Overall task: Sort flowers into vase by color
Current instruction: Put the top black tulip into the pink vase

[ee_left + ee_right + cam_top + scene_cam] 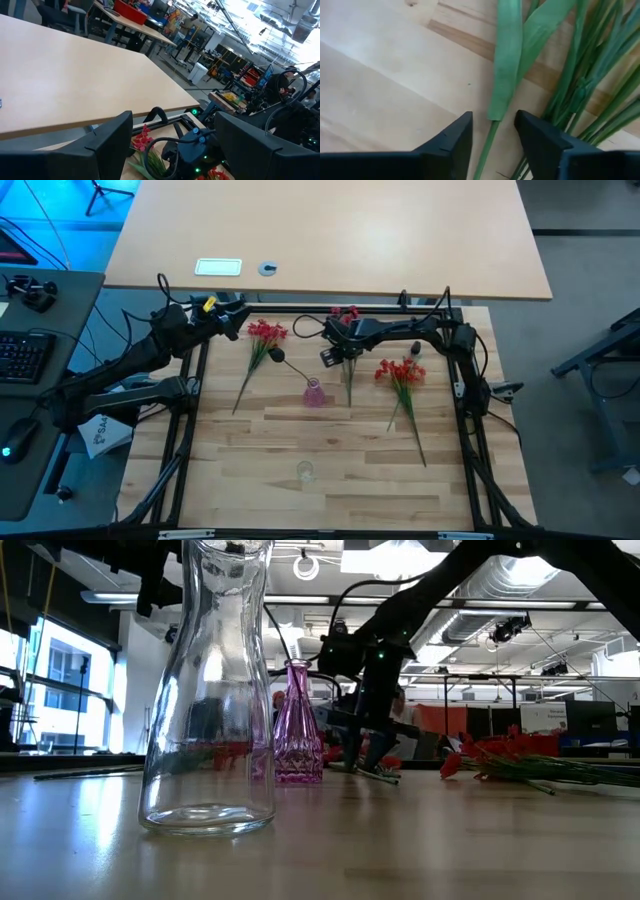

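Jaws on the right gripper (492, 132) stand partly spread, one finger on each side of a single thin green stem (486, 147) with a long leaf, low over the table (350, 450); they are not yet pinching it. In the overhead picture this gripper sits over the middle bunch of red flowers (346, 313) near the far edge. The left gripper (172, 150) waits spread wide and empty by the far left corner.

Another red bunch (265, 332) lies toward the far left, its stems running down toward the left edge, and a third (401, 370) lies toward the right side. A dark flower head (277, 355) rests just beside the left bunch. The pink vase (314, 393) stands near the table's middle, and the clear vase (305, 471) nearer the front edge.

The main risk, as I judge it, is the close crowding of stems: more green stalks (590, 85) lie just beside the right finger, so closing may snag a neighbour or drag the whole bunch. The stem is thin and could slip out or pivot once lifted, making it hard to thread into a narrow vase neck.
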Controlling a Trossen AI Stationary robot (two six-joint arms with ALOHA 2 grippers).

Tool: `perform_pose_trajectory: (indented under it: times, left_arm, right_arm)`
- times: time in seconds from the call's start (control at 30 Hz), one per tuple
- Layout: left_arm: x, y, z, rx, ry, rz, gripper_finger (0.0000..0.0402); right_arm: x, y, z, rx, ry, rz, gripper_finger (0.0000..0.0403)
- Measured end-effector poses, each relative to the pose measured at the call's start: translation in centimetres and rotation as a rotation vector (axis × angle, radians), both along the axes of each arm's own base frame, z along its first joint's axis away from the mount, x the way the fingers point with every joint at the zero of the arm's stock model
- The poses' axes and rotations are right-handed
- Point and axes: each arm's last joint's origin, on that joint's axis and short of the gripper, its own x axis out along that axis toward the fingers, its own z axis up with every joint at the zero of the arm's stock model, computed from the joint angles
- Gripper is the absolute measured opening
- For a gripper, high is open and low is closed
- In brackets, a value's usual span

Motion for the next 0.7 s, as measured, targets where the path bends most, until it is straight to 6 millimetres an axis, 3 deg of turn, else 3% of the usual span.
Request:
perform_pose_trajectory:
  times: [0.17, 0.3, 0.7]
  left_arm:
    - [0.00, 0.00, 0.00, 0.000, 0.000, 0.000, 0.0271]
    - [0.00, 0.00, -0.01, 0.000, 0.001, 0.000, 0.0271]
    - [0.00, 0.00, 0.00, -0.001, 0.000, 0.000, 0.0271]
  right_arm:
    - [0.00, -0.01, -0.07, -0.005, 0.002, -0.007, 0.0104]
    - [-0.02, -0.01, -0.12, -0.005, 0.003, -0.007, 0.0089]
    - [0.23, 0.00, -0.10, 0.005, -0.033, -0.052, 0.0154]
